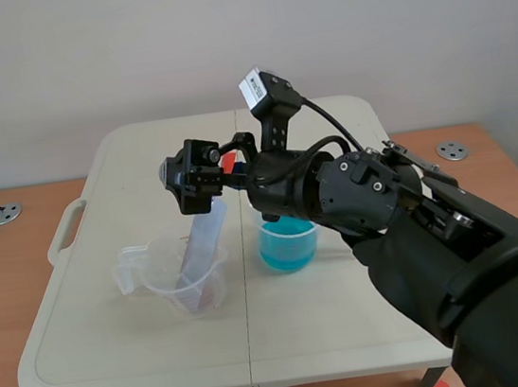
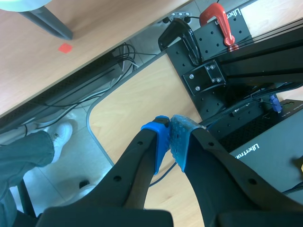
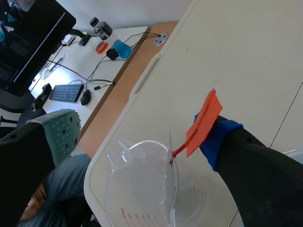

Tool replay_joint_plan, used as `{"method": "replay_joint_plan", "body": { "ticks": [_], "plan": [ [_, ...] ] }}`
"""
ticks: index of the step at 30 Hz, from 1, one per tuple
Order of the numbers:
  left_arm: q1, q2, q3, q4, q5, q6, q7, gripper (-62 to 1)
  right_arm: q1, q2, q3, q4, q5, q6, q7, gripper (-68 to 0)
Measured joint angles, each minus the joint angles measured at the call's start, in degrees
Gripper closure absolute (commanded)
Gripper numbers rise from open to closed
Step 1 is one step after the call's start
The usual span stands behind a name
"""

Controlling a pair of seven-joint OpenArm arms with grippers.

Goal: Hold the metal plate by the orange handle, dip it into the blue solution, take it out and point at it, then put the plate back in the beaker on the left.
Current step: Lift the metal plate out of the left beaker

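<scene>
White lettering that begins "Liber" runs along the edge of a black box [image 2: 265, 156] in the left wrist view; the letters after that cannot be made out with certainty. The same lettering, again starting "Liber", stands on a black panel [image 2: 246, 16] farther off, next to a red clamp.

In the right wrist view the clear beaker [image 3: 137, 189] carries a red printed scale of short lines with small red figures on its wall, too small to read.

In the scene view a white label [image 1: 253, 89] with dark print sits on the camera [image 1: 271, 106] above the arm; its print cannot be read.
</scene>
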Motion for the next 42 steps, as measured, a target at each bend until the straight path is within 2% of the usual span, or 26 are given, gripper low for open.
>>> {"method": "replay_joint_plan", "body": {
  "ticks": [3, 11, 16, 19, 27, 35, 42],
  "plan": [
    [0.0, 0.0, 0.0, 0.0, 0.0, 0.0, 0.0, -4.5, 0.0, 0.0, 0.0, 0.0, 0.02, -1.38, 0.0, -37.3],
    [0.0, 0.0, 0.0, 0.0, 0.0, -0.02, 0.0, -4.5, 0.0, 0.0, 0.0, 0.0, 1.29, -1.4, 0.15, -19.2],
    [0.0, 0.0, 0.0, 0.0, 0.0, 0.0, 0.0, -4.5, 0.0, 0.02, 0.0, 0.0, 1.73, -1.4, 1.11, -10.3],
    [0.0, 0.0, 0.0, 0.0, 0.0, 0.0, 0.0, -4.5, 0.0, 0.02, 0.0, 0.0, 1.7, -1.4, 1.09, -0.6],
    [0.0, 0.0, 0.0, 0.0, 0.0, 0.0, 0.0, -4.5, 0.0, 0.02, 0.0, 0.0, 1.7, -0.9, 1.11, -1.1],
    [0.0, 0.0, 0.0, 0.0, 0.0, 0.0, 0.0, -4.5, -0.02, 0.2, 0.0, 0.0, 1.68, 8.81, 2.99, -1.1],
    [0.0, 0.0, 0.0, 0.0, 0.0, 0.0, 0.0, -4.5, -0.02, 0.17, 0.0, 0.0, 1.68, 15.69, 3.26, -1.1]
  ]
}}
